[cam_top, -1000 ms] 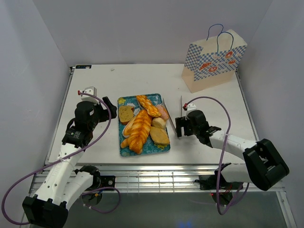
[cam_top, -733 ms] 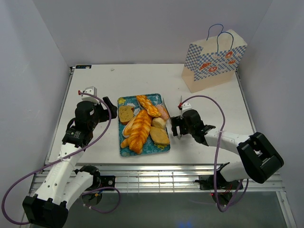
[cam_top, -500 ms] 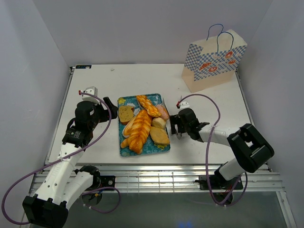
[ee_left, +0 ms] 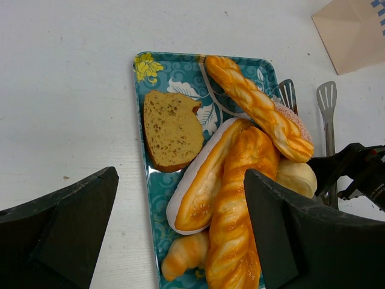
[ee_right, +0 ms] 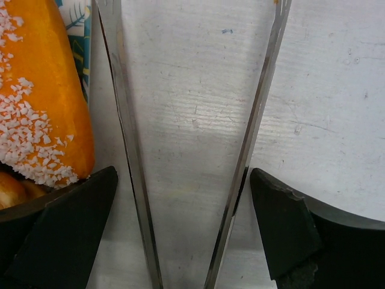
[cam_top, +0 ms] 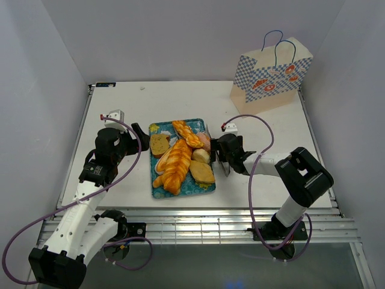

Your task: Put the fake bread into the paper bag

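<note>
Several fake bread pieces lie on a blue patterned tray (cam_top: pixel 157 188): a long twisted loaf (cam_top: pixel 175 162), a braided loaf (ee_left: pixel 258 108), a toast slice (ee_left: pixel 170 127), a croissant (ee_left: pixel 183 256) and a round roll (ee_left: pixel 295 176). The paper bag (cam_top: pixel 271 78) stands at the back right; its corner also shows in the left wrist view (ee_left: pixel 355 30). My right gripper (cam_top: pixel 221 158) is open, low by the tray's right edge. Its fingers (ee_right: pixel 66 229) stand outside both arms of the metal tongs (ee_right: pixel 249 150). My left gripper (cam_top: pixel 137 133) is open and empty, left of the tray.
The tongs (ee_left: pixel 328 114) lie flat on the white table just right of the tray. A sugar-dusted bread (ee_right: pixel 42 114) lies at the tray's right edge, close to my right gripper's left finger. Grey walls close in the table on three sides.
My right gripper has moved left along the table towards the tray and now straddles the tongs. The left arm, the bread and the bag have not moved.
</note>
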Action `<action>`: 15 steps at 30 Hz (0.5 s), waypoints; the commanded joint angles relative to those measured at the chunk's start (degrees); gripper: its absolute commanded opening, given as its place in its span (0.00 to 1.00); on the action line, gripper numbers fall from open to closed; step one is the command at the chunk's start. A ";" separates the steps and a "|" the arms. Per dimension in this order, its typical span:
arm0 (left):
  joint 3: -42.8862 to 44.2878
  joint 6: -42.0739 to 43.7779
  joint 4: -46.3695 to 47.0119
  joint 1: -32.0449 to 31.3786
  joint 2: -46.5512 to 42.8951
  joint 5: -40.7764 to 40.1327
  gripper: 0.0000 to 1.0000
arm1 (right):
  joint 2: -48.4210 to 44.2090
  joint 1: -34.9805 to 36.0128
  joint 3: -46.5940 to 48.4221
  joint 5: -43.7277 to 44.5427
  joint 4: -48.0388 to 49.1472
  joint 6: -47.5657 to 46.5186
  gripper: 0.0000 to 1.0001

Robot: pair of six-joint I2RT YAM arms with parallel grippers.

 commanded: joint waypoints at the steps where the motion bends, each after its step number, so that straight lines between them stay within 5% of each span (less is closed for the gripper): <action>1: -0.17 -0.37 0.53 -0.02 0.04 0.86 0.96 | 0.07 0.39 -2.19 2.22 2.12 3.70 0.94; 7: -0.26 -0.28 0.53 -0.02 0.13 0.68 0.96 | 0.86 0.39 -1.40 0.46 1.77 2.64 0.72; 15: -0.35 -0.19 0.53 -0.11 0.22 0.24 0.96 | -3.08 0.39 -2.72 1.34 -0.77 2.12 0.66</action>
